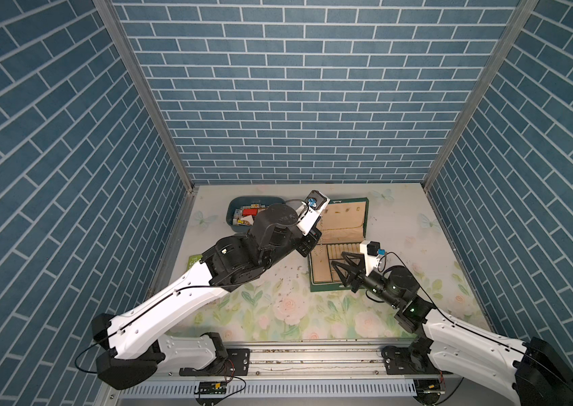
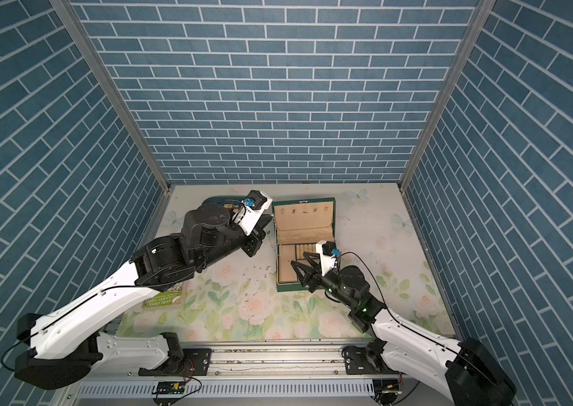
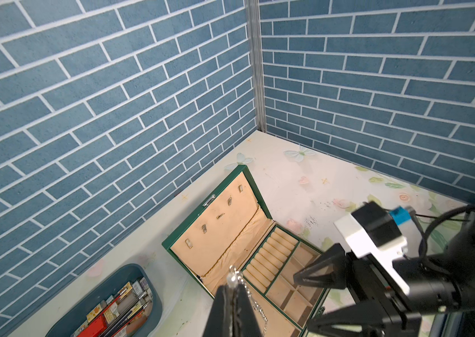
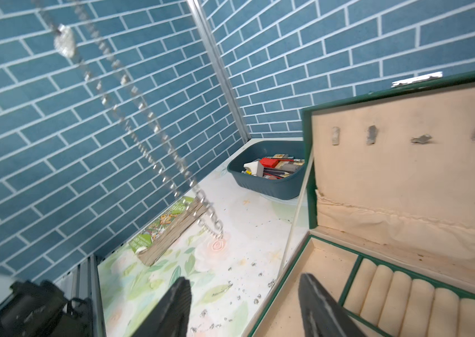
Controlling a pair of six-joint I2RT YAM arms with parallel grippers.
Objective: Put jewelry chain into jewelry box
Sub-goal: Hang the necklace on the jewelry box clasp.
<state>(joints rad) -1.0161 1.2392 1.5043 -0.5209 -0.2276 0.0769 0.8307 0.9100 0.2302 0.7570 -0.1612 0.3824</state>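
**Centre of frame, both top views.** A thin, silvery, metal-link jewelry chain (image 1: 319, 236) (image 2: 272, 238) hangs doubled in two strands from the left gripper (image 3: 231, 291). The jaws of this gripper are pressed together on the chain's upper part, and a small silvery pendant (image 3: 232, 275) shows below the fingertips. The strands drop close along the left rim of the dark green, hinged, beige-lined jewelry box (image 1: 327, 288), whose lid is open. Whether the low end is over the tray or just outside it cannot be told.

The chain is judged light, limp and slippery, and it is likely to swing, bunch and snag on rims. A pinch across several links, as here, suits it.

The right gripper (image 4: 245, 278), at lower centre of its wrist view, has its jaws well apart and empty above the tray. A rounded blue-teal plastic tub (image 1: 239, 205) of small items lies to the upper left of the box.
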